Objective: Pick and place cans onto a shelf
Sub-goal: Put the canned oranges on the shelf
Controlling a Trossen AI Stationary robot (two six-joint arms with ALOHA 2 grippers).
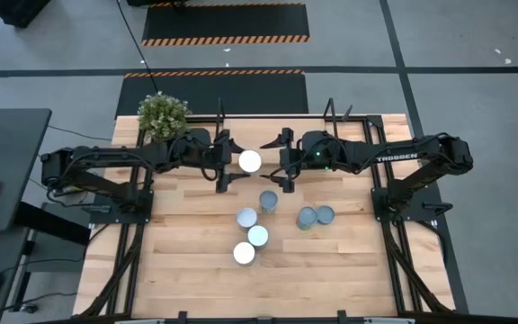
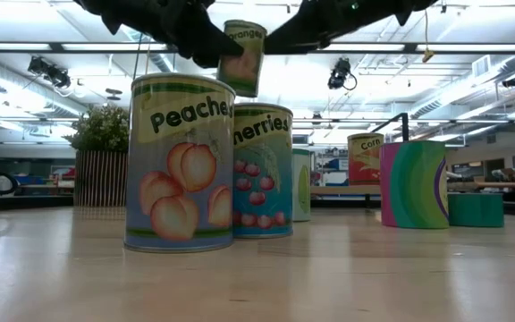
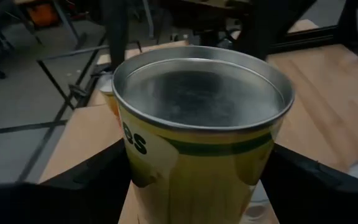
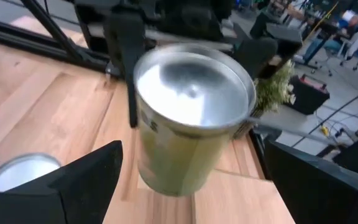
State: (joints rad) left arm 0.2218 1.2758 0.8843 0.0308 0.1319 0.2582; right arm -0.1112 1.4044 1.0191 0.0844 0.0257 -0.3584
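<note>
The left gripper [image 1: 229,162] clamps a can [image 1: 250,161] labelled "Oranges" in the air above the table [image 1: 187,270], near its far edge. The right gripper [image 1: 281,165] stands just beside it, fingers spread wide, holding nothing. On the table stand cans reading "Peaches" and "Cherries", and on the raised shelf at the back one reading "Corn" [image 2: 365,158].

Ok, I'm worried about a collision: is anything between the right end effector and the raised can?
Nothing visible. The raised can, gripped by the left end effector, hangs above the table directly in front of the open right end effector, with only air between them.
</note>
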